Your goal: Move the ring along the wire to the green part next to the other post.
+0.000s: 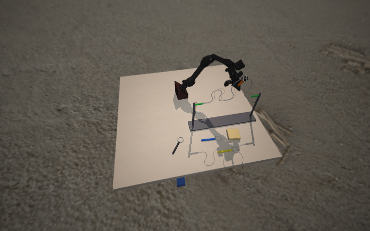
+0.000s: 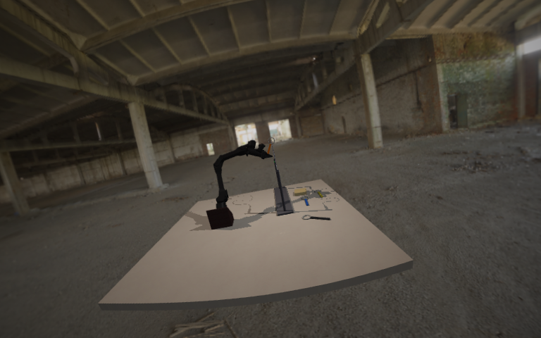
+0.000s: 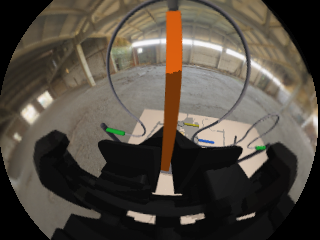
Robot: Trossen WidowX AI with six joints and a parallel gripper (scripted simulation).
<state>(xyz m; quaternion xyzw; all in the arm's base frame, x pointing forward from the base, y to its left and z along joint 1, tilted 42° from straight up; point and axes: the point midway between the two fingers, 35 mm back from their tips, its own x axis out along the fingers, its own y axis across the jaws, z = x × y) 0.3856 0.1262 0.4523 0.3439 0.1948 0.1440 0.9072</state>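
Note:
My gripper [image 1: 238, 87] [image 2: 270, 155] [image 3: 167, 128] is shut on the orange handle [image 1: 240, 83] [image 2: 270, 148] [image 3: 173, 50]. The handle points up from the fingertips. The ring [image 1: 243, 81] is at the top of the tall wire loop in the top view and appears to be around the wire; its clearance is too small to tell. The wrist view cuts the ring off. The grey wire [image 3: 249, 65] arches on both sides of the handle. One green part [image 1: 255, 96] [image 3: 115, 131] is at the nearer post [image 1: 255, 104]; the other green part [image 1: 198, 104] [image 3: 260, 148] is at the far post [image 1: 192, 116].
The posts stand on a dark base plate [image 1: 223, 120]. Beyond it lie a yellow block [image 1: 233, 134], a blue-handled ring [image 1: 208, 139], a yellow-handled ring [image 1: 224, 151] and a black-handled ring [image 1: 176, 147]. The wire has smaller bends between the tall loop and the far post.

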